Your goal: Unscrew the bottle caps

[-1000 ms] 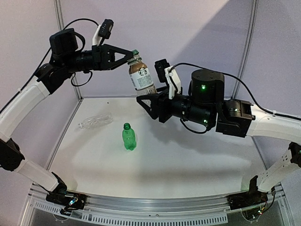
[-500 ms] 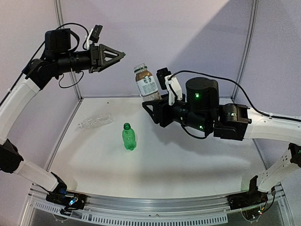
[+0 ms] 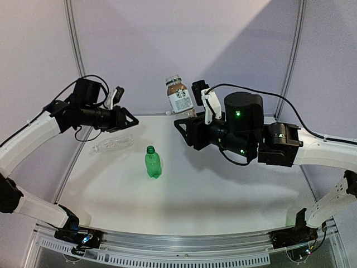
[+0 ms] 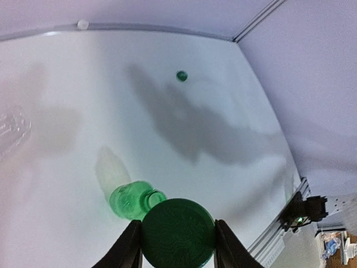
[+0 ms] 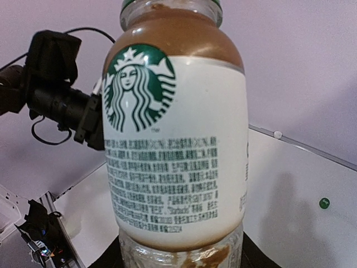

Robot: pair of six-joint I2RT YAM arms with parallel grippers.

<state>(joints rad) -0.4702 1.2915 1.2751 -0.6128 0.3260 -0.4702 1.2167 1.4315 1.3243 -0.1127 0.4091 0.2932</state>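
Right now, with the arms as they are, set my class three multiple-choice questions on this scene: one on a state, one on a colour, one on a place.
1. The green bottle on the table is: A upright; B on its side; C upside down.
2. The cap in the left claw is: A white; B dark green; C red.
3. The labelled bottle is: A on the table; B held up in the right claw; C in the left claw.

Answers:
1 A, it stands neck up on the table.
2 B, the left wrist view shows it dark green.
3 B, the right claw grips its base, clear of the table.
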